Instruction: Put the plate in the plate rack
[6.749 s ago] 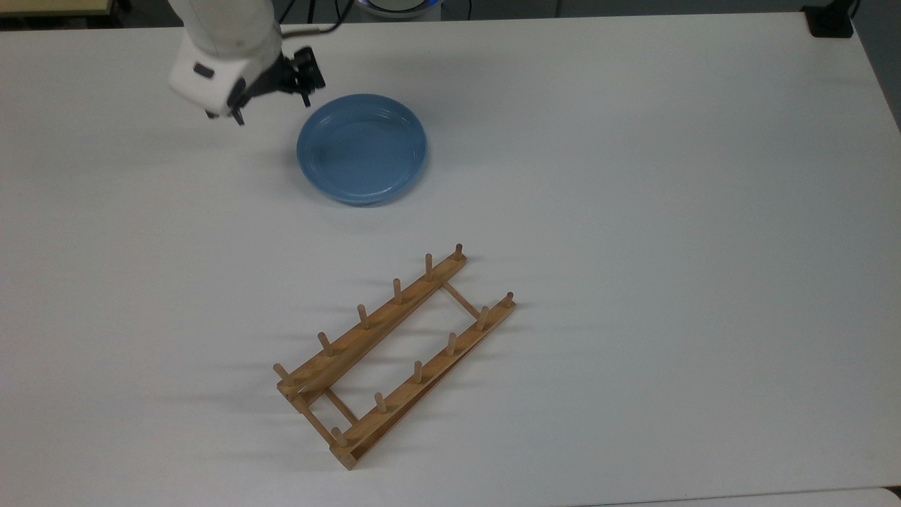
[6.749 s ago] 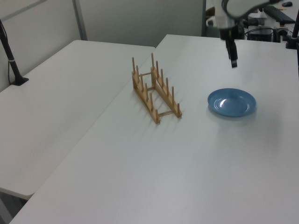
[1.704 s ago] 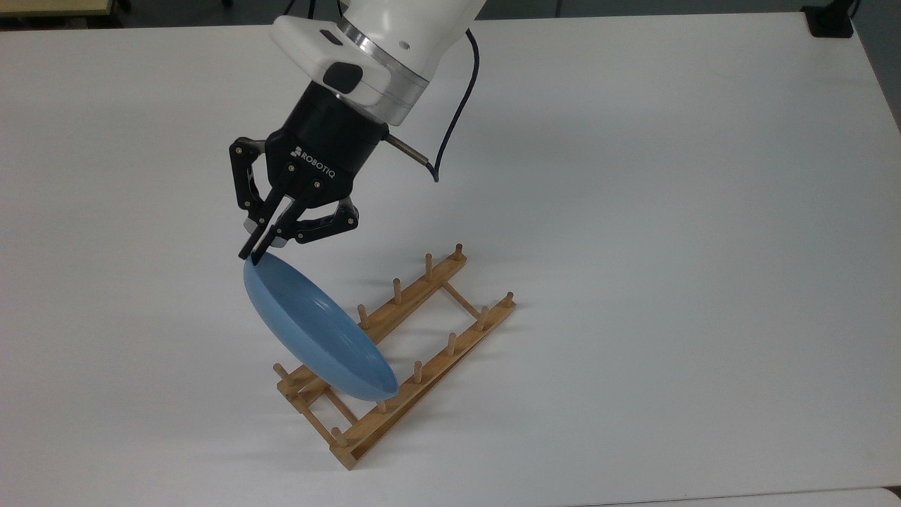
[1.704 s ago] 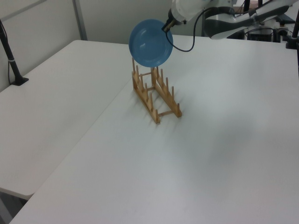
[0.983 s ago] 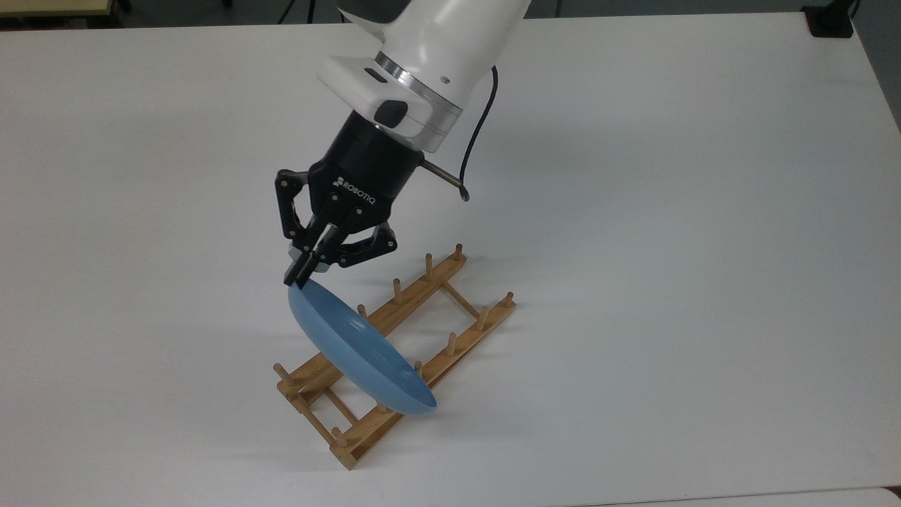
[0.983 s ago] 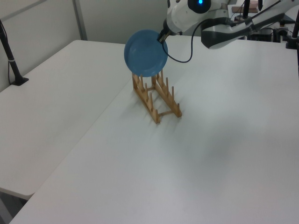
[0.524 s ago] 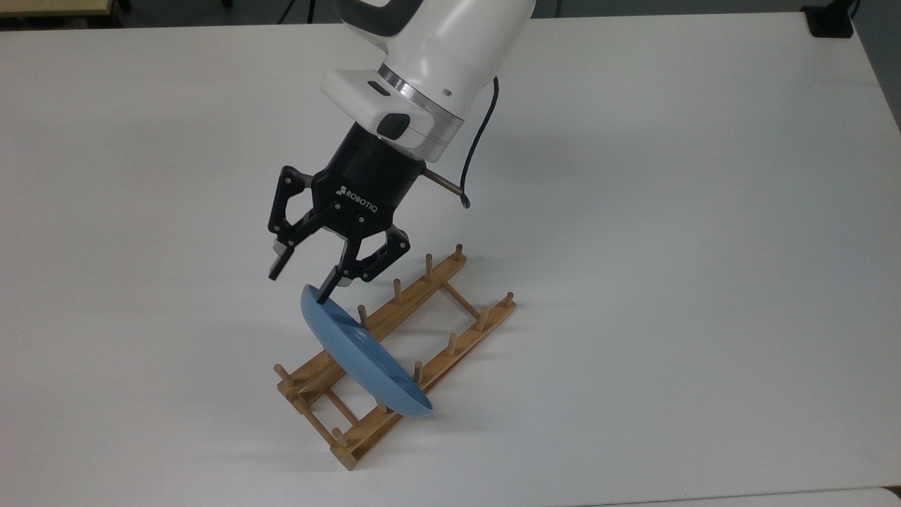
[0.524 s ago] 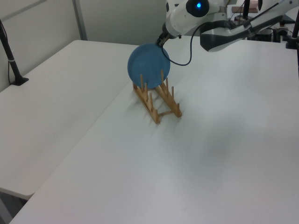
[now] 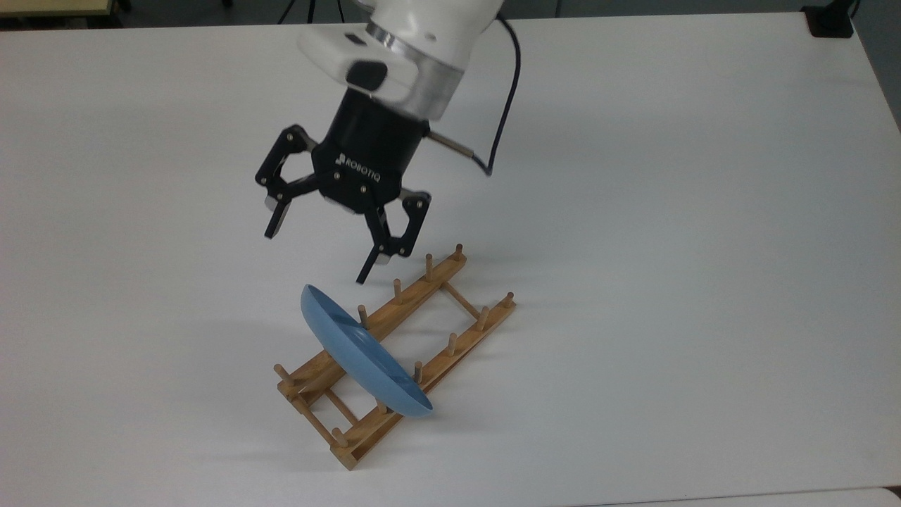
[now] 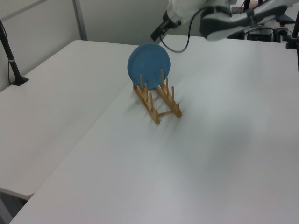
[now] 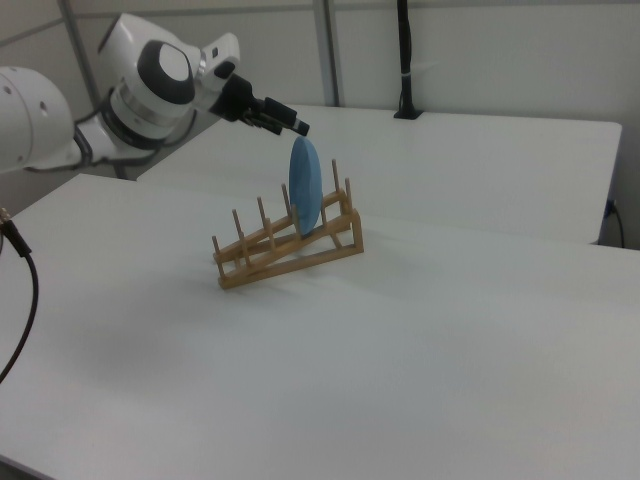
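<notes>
The light-blue plate (image 9: pixel 362 359) stands on edge in the wooden plate rack (image 9: pixel 412 294), slotted between pegs near the rack's end that sits lower left in the top view, and leaning a little. My gripper (image 9: pixel 317 252) hangs open above the plate's upper rim, apart from it, with nothing between its fingers. In the left view the plate (image 10: pixel 149 65) rises upright out of the rack (image 10: pixel 152 109), and the gripper (image 10: pixel 158 32) sits above it. The right view shows the plate (image 11: pixel 303 185) edge-on in the rack (image 11: pixel 290 262), with the gripper (image 11: pixel 288 122) just above.
The rack lies diagonally on a broad white table (image 9: pixel 669 211). A black cable (image 9: pixel 503 105) hangs off the wrist. A black clamp (image 9: pixel 830 21) sits at the table's far right corner. A black post (image 10: pixel 11 60) stands on the neighbouring table.
The plate went from flat on the table into the rack, carried by the gripper. In the last half second the gripper opened wider and rose clear of the rim.
</notes>
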Available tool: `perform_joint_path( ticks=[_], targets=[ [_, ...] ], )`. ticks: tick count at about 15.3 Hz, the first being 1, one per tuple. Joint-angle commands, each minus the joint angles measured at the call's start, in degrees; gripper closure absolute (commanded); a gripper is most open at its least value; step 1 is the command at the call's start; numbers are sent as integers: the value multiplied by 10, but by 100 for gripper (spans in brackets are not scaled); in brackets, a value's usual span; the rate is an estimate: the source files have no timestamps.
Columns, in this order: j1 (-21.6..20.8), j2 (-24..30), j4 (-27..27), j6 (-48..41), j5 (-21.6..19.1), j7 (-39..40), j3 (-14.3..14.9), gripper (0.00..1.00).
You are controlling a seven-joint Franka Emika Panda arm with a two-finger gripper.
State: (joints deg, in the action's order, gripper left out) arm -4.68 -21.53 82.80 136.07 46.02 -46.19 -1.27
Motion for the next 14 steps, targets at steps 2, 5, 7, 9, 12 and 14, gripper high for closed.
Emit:
perform_joint_path(
  ticks=[2,5,7,9,12,14],
  targets=[
    [0,49,19,-70,-178,85,4,0],
    [24,77,28,-159,-298,201,5,0],
    [37,104,46,-215,-358,281,7,0],
    [51,136,74,-263,-398,359,10,0],
    [54,170,106,-353,-414,395,10,0],
    [55,177,104,-384,-427,395,11,0]
  ],
)
